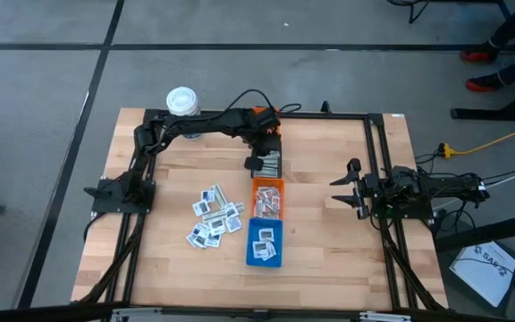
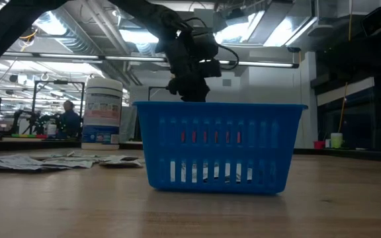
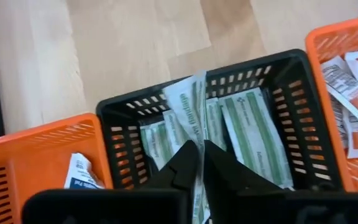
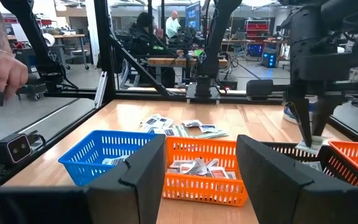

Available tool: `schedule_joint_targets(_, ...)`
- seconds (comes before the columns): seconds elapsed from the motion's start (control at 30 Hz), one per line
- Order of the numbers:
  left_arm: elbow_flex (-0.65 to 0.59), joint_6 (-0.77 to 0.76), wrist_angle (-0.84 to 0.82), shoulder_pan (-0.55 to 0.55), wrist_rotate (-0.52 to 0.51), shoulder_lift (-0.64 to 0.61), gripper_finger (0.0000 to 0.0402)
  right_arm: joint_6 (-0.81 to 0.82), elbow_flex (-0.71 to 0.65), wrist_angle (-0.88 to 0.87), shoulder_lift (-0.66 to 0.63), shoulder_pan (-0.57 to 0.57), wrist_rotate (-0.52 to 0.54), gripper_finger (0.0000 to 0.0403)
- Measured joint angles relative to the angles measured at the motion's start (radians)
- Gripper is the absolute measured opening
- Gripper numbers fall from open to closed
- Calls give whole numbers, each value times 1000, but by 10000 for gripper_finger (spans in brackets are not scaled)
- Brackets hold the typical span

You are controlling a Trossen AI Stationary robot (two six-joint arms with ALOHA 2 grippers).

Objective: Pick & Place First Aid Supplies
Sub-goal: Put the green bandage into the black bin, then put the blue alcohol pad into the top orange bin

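Note:
My left gripper (image 3: 201, 155) hangs over the black bin (image 1: 272, 165), pointing steeply down, shut on a narrow pale green strip (image 3: 188, 102). Several more green strips (image 3: 253, 134) lie flat in that bin. The right wrist view shows the same gripper (image 4: 307, 134) at the bin's rim. Loose white packets (image 1: 215, 216) lie on the table left of the bins. My right gripper (image 1: 347, 188) waits open at the table's right side, touching nothing. My left gripper pinches the green strip between its two fingers (image 3: 182, 165), coming from above and slanting down. The strip's part beside the fingertips (image 3: 194, 134) runs out past them, lengthwise along the fingers, over the strips in the black bin. Whether its free end rests on them I cannot tell.
An orange bin (image 1: 268, 199) with red-printed packets and a blue bin (image 1: 264, 241) with a few packets stand in a row nearer than the black one. Another orange bin (image 3: 36, 155) lies beyond it. A white tub (image 1: 181, 100) stands at the far left.

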Motion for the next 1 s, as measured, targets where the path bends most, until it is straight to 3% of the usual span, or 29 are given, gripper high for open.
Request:
schedule_joint_targets(0.33, 0, -3, 15, 0, -64, 0, 113, 0, 0, 0, 0, 0, 0, 195)
schedule_joint_targets(0.57, 0, -89, -8, 0, -147, -4, 169, 0, 0, 0, 0, 0, 0, 195)
schedule_joint_targets(0.7, 0, -115, -40, -7, -196, -27, 177, 0, 0, 0, 0, 0, 0, 195)
schedule_joint_targets(1.0, -1, -171, -98, -59, -200, -70, 165, 0, 0, 0, 0, 0, 0, 195)
